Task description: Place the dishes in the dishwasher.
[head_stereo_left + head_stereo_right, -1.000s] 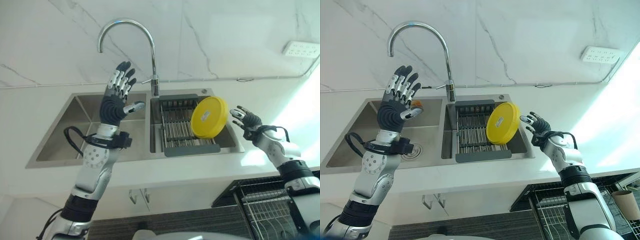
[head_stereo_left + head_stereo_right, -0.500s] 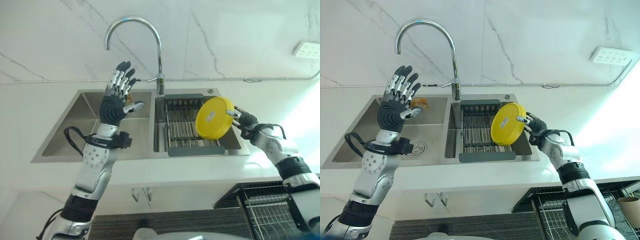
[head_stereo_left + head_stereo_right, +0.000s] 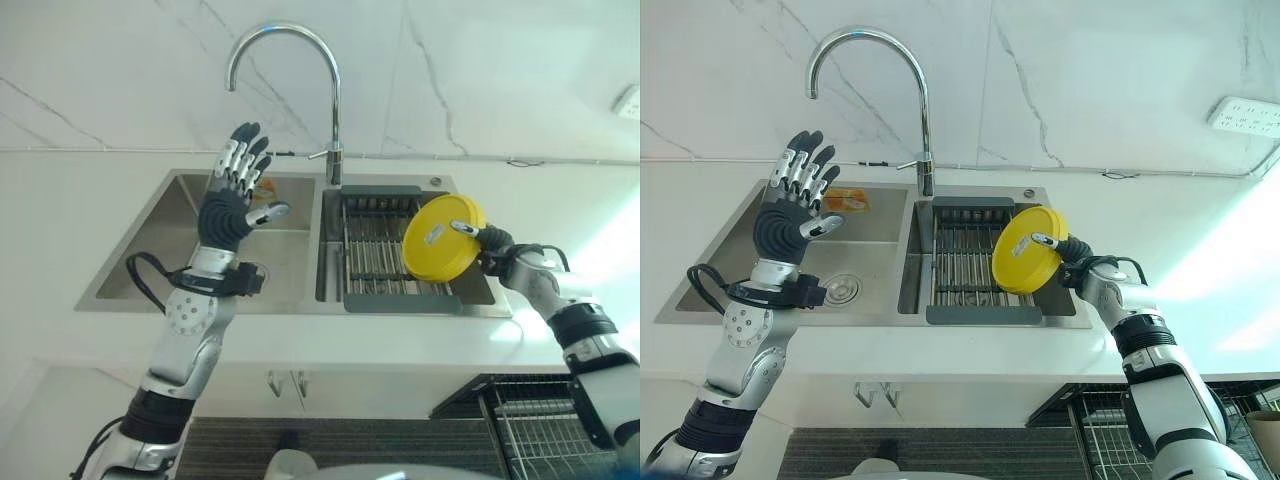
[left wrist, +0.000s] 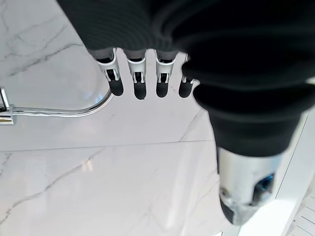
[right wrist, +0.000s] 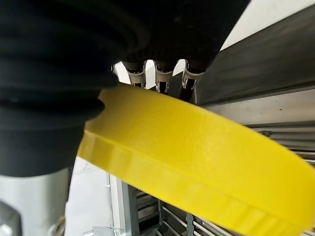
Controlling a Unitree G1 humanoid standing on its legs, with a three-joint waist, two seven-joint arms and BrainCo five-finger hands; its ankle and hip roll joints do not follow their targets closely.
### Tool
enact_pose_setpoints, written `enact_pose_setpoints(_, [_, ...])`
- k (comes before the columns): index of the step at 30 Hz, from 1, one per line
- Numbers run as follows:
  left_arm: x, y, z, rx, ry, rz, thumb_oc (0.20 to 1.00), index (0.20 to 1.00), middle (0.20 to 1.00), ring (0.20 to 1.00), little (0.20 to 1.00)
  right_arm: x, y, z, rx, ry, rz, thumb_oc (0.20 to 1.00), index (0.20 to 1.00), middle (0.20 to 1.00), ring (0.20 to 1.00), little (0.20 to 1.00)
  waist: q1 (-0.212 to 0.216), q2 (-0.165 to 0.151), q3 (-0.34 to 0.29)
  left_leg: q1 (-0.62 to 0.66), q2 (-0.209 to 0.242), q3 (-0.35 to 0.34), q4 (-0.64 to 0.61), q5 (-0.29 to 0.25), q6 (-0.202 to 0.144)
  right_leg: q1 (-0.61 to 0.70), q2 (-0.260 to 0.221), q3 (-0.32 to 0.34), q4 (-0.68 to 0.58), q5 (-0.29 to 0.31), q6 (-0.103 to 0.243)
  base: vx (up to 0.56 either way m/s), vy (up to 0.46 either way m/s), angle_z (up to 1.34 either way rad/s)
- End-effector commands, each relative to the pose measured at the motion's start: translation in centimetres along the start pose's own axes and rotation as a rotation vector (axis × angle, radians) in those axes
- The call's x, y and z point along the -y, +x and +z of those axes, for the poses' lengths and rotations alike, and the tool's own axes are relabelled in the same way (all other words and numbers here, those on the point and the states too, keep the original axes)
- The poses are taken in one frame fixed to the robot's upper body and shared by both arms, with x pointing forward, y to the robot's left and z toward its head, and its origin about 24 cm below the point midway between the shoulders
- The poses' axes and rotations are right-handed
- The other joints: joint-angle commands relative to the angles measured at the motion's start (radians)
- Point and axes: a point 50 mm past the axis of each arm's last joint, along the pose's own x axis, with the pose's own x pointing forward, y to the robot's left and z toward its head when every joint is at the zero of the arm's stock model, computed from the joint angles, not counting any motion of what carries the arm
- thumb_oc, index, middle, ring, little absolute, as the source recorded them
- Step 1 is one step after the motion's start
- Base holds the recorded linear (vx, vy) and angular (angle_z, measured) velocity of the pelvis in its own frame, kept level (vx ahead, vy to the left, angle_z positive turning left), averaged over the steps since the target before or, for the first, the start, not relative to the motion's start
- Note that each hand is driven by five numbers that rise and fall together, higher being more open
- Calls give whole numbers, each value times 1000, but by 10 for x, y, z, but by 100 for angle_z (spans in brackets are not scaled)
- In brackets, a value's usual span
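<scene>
Plate (image 3: 443,237), yellow, stands on edge over the rack (image 3: 385,250), the right hand (image 3: 492,248) open around its rim; left hand (image 3: 235,195) hangs spread wide, well apart.

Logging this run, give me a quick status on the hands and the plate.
Right hand open, closing on yellow plate over the sink rack. Left hand open, raised, idle. Nothing blocking.

A white marble wall (image 3: 1090,70) with grey veins rises behind my double steel sink (image 3: 855,265), where a curved chrome tap (image 3: 875,85) stands. A white socket strip (image 3: 1245,115) sits on the wall at right. The white counter (image 3: 1200,240) glares with strong light.
</scene>
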Motion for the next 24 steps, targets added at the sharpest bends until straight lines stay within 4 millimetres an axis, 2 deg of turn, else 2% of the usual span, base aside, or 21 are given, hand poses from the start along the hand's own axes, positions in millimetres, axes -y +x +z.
enact_pose_setpoints(1, [7,19,14,87,20,-57,1000,1000,1000,1000,1000,-8,2,49,87,-133,9,200,200,200,200,200,23,-9,-7,53,-24,80,-2,-75,6,53,-6,-25,6,-73,-28,0,0,0])
enact_pose_setpoints(7, [7,19,11,72,21,-54,1000,1000,1000,1000,1000,-5,2,54,82,-206,-25,200,200,200,200,200,23,-10,-7,53,-23,82,-2,-73,5,52,-8,-25,6,-70,-25,0,0,0])
enact_pose_setpoints(12, [8,18,11,72,17,-61,1000,1000,1000,1000,1000,-3,1,53,95,-195,-16,200,200,200,200,200,25,-12,-4,52,-25,78,-2,-74,5,52,-7,-25,6,-70,-25,-25,3,0])
enact_pose_setpoints(15, [8,16,10,70,11,-69,1000,1000,1000,1000,1000,-7,-1,48,118,-127,37,200,200,200,200,200,21,-12,-2,54,-23,82,-2,-73,5,51,-6,-24,6,-69,-25,0,0,0])
enact_pose_setpoints(24, [9,11,9,70,0,-86,1000,1000,1000,1000,1000,-23,-12,61,303,-59,92,200,200,200,200,200,-4,-6,1,59,-7,102,-2,-71,3,41,0,-12,6,-67,-26,-21,-32,0])
